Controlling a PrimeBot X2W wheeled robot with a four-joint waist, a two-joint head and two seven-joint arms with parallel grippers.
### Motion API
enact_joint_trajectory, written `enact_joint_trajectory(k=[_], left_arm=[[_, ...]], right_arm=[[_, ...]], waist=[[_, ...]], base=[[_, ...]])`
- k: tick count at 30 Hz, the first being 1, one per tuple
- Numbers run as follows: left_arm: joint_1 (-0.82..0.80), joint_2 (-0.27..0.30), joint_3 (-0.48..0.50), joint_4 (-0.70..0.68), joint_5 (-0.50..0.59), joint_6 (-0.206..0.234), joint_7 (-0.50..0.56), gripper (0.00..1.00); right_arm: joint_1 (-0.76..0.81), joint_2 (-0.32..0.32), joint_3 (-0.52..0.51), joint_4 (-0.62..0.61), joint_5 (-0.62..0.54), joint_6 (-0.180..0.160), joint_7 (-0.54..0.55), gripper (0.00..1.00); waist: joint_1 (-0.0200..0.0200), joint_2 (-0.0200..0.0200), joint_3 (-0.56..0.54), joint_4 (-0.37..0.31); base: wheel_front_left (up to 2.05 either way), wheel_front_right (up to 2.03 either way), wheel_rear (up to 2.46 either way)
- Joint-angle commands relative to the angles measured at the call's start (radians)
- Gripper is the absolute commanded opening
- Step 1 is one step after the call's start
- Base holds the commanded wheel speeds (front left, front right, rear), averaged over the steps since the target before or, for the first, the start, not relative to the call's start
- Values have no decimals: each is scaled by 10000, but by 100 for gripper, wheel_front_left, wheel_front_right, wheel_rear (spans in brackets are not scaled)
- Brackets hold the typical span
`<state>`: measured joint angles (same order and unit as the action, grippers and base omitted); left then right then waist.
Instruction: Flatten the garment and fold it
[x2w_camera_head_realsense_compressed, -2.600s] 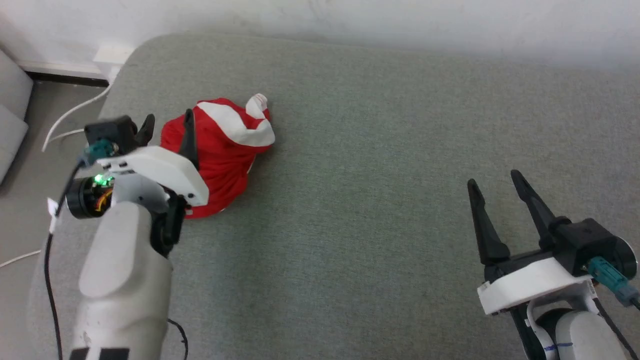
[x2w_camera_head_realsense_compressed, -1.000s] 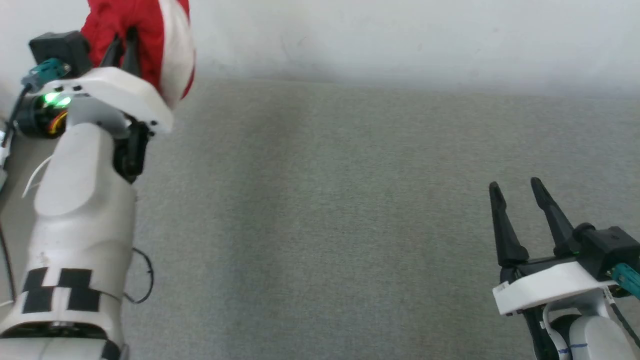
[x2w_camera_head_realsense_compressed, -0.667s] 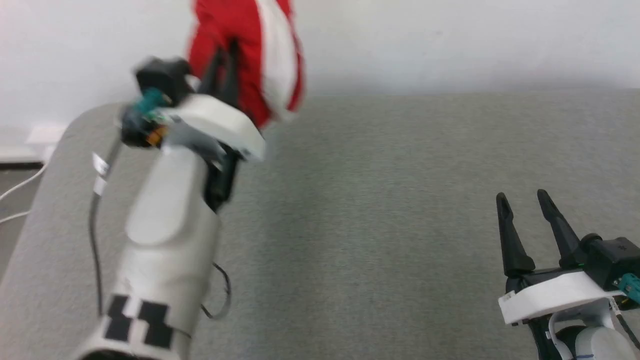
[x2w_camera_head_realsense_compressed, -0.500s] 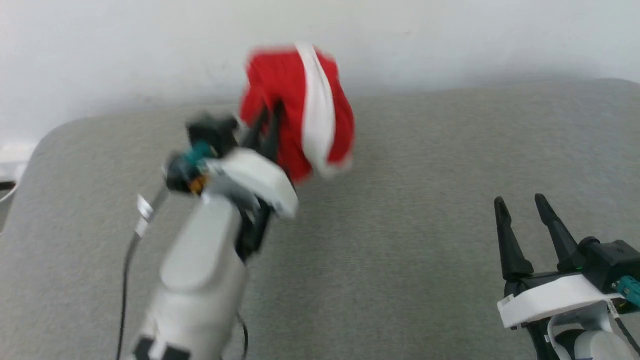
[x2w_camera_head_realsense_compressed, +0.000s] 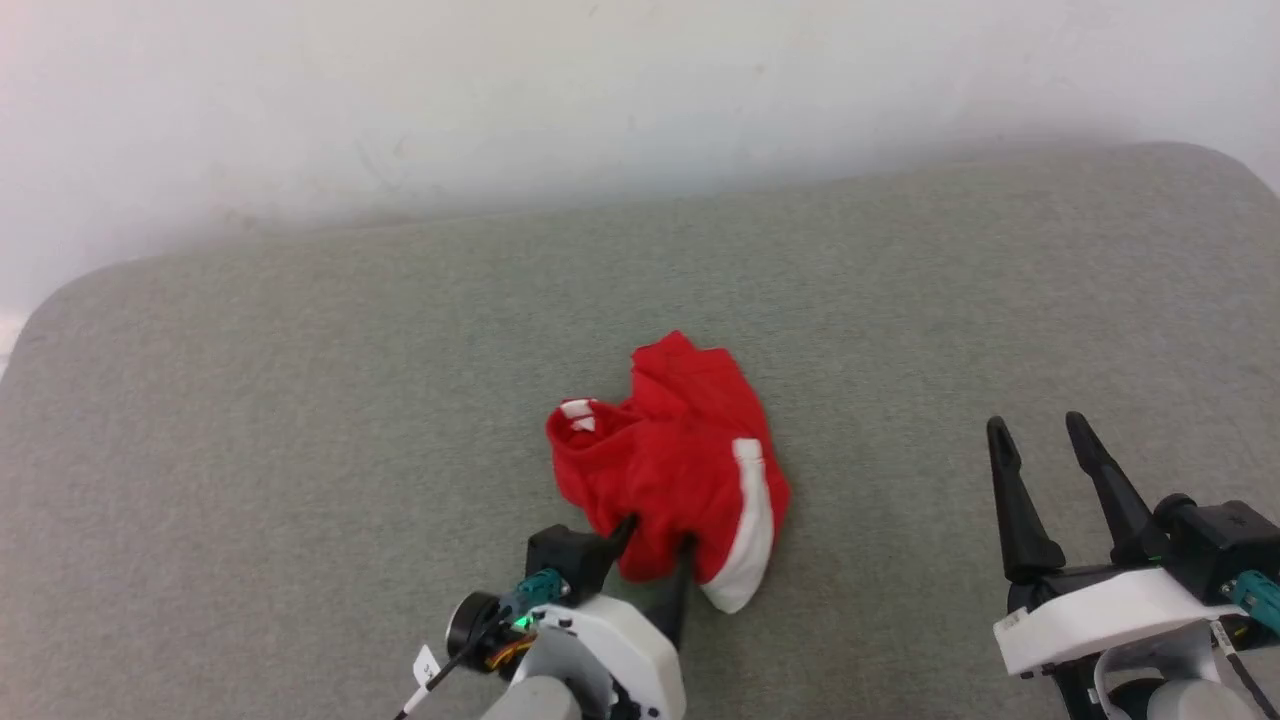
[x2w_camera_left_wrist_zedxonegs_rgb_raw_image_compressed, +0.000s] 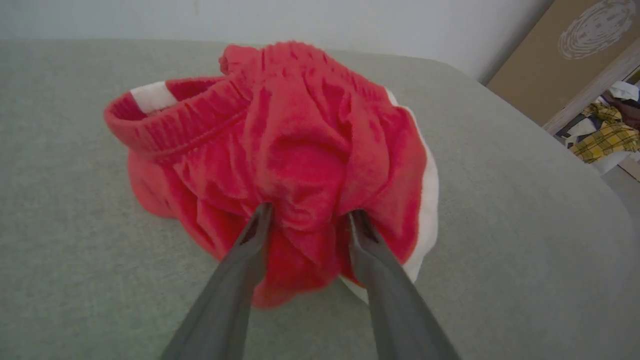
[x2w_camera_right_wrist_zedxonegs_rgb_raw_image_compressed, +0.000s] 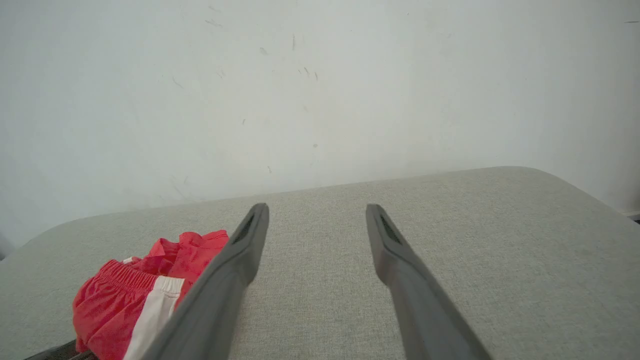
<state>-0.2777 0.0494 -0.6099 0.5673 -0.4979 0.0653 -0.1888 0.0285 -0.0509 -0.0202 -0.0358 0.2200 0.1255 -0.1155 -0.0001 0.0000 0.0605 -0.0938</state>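
A: head cam pos?
B: high up, looks fwd + down on grey pad (x2w_camera_head_realsense_compressed: 300, 420), wall (x2w_camera_head_realsense_compressed: 500, 100) at top. mid dist.
A: wrists?
B: both low, facing wall. L is v close behind garment (x2w_camera_left_wrist_zedxonegs_rgb_raw_image_compressed: 310, 140). R sits further off, garment at its lower left.
A: overlap?
B: all 3 share garment, pad, wall.

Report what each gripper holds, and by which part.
Right gripper: nothing, fingers open. Left gripper: fingers straddle a bunched fold at the near edge of the garment; they are opening to let it go.
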Motion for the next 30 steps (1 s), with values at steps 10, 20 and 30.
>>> enact_joint_trajectory(k=[10, 20, 30], left_arm=[[121, 130, 497, -2805, 979, 420, -722, 100], [1143, 966, 2312, -4156, 1459, 1323, -728, 100], [1906, 1935, 3220, -4249, 1255, 1482, -632, 100]], right_arm=[[270, 7, -61, -161, -32, 52, 66, 100], [513, 7, -57, -336, -82, 52, 250, 100], [553, 7, -45, -190, -141, 52, 956, 100]], waist=[[1, 0, -273, 767], [1, 0, -438, 1054], [1, 0, -433, 1260]], base=[[0, 0, 0], [0, 0, 0], [0, 0, 0]])
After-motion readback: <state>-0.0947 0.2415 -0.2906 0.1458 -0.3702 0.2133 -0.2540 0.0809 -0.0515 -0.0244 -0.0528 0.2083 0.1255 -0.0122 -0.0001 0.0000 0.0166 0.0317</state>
